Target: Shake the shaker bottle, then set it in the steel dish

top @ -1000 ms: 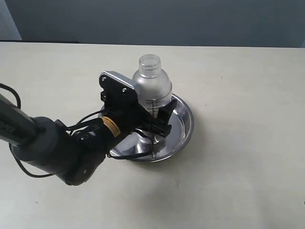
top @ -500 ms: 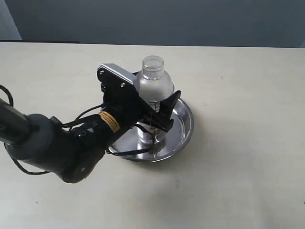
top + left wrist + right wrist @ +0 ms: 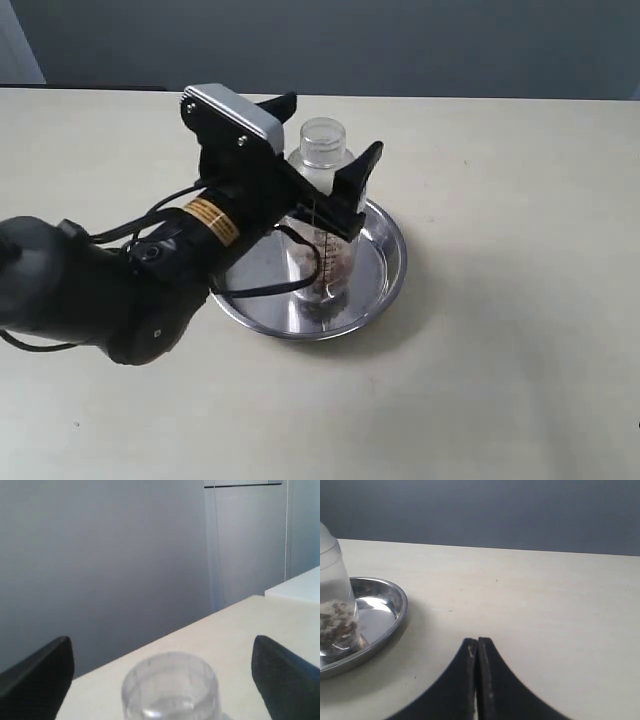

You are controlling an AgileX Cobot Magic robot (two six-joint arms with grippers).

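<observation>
You are working in what looks like a robotics lab or test room. The bench is a plain pale beige table (image 3: 520, 380) with a wide flat top, set against a flat grey-blue wall (image 3: 420, 45). A black robot arm (image 3: 100, 290) with loose black cables (image 3: 255, 291) and a yellow label (image 3: 208, 215) reaches over it. Your left wrist camera shows more of the room: a smooth grey wall, then a grey panel (image 3: 245, 540) with straight vertical seams, like a cabinet or partition, and the corner of a white surface (image 3: 300, 585) beyond the table. The kitchenware, a steel dish (image 3: 395, 270) and a shaker bottle (image 3: 322, 150), stands there like test pieces.
</observation>
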